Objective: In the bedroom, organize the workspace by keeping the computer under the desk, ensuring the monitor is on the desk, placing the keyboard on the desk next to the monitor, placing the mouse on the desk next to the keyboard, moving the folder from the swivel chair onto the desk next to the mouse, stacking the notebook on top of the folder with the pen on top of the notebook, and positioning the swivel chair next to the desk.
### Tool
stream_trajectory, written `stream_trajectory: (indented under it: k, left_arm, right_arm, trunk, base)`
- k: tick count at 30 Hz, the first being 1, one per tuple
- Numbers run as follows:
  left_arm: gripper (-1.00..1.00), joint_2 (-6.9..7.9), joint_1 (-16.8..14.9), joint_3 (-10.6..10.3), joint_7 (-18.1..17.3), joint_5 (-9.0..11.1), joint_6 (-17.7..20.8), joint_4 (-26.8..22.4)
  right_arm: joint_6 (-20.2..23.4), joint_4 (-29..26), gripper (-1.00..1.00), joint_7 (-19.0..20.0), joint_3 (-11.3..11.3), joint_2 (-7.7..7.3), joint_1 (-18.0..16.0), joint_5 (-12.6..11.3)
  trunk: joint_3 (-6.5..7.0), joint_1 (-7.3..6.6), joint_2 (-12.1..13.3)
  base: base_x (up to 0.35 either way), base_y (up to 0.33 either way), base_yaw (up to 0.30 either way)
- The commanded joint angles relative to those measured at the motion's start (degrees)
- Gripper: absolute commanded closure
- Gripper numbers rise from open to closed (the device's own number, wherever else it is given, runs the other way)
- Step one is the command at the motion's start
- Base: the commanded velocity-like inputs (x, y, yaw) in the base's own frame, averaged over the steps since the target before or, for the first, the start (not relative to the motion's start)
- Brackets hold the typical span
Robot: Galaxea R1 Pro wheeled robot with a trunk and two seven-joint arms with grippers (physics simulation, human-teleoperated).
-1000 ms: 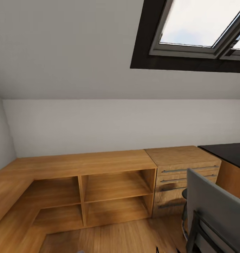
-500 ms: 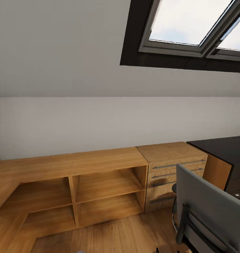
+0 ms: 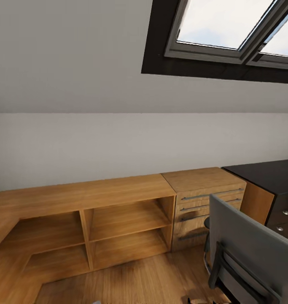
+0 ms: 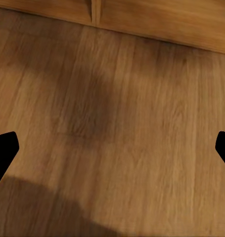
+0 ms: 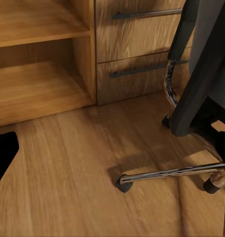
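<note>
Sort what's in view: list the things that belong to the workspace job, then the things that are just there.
Job things:
swivel chair, grey back toward the camera
desk, black top at the right edge

Just there:
light-wood drawer chest
open wooden shelving
skylight
wood floor

You see a floor (image 3: 131,283) of matt wood planks; a shelf unit (image 3: 93,219) and drawer chest (image 3: 203,198) of warm wood grain with dull metal bar handles; a desk (image 3: 266,173) with a smooth black top; a swivel chair (image 3: 253,240) with a matt grey back and glossy chrome base (image 5: 171,173).
</note>
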Motion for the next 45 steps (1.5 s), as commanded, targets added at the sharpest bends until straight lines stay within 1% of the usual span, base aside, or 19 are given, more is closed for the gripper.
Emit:
stream_trajectory:
  k: [1,9,13,30,45]
  left_arm:
    - [-1.0,0.02,0.0,-0.5,0.4,0.3,-0.2,-0.1]
    - [-1.0,0.02,0.0,-0.5,0.4,0.3,-0.2,-0.1]
    - [-1.0,0.02,0.0,-0.5,0.4,0.3,-0.2,-0.1]
    - [-1.0,0.02,0.0,-0.5,0.4,0.3,-0.2,-0.1]
    - [-1.0,0.02,0.0,-0.5,0.4,0.3,-0.2,-0.1]
  right_arm:
    - [-0.1,0.0,-1.0,-0.3,0.5,0.0,0.0,-0.4]
    - [-0.1,0.1,-1.0,-0.2,0.5,0.0,-0.1,-0.2]
    - [-0.2,0.1,-1.0,-0.2,0.5,0.0,-0.1,0.0]
    - [-0.2,0.2,-1.0,-0.1,0.5,0.0,-0.1,0.1]
    - [-0.3,0.2,-1.0,-0.1,0.6,0.0,-0.1,0.2]
  trunk:
    - [-0.16,0.0,0.0]
    - [-0.89,0.0,0.0]
    - [-1.11,0.0,0.0]
    - [-1.16,0.0,0.0]
    - [-1.16,0.0,0.0]
  base:
    - [0.0,0.007,0.0]
    - [0.062,0.197,-0.016]
    - [0.061,0.159,-0.187]
    - [0.005,0.015,-0.292]
    - [0.134,0.285,-0.3]
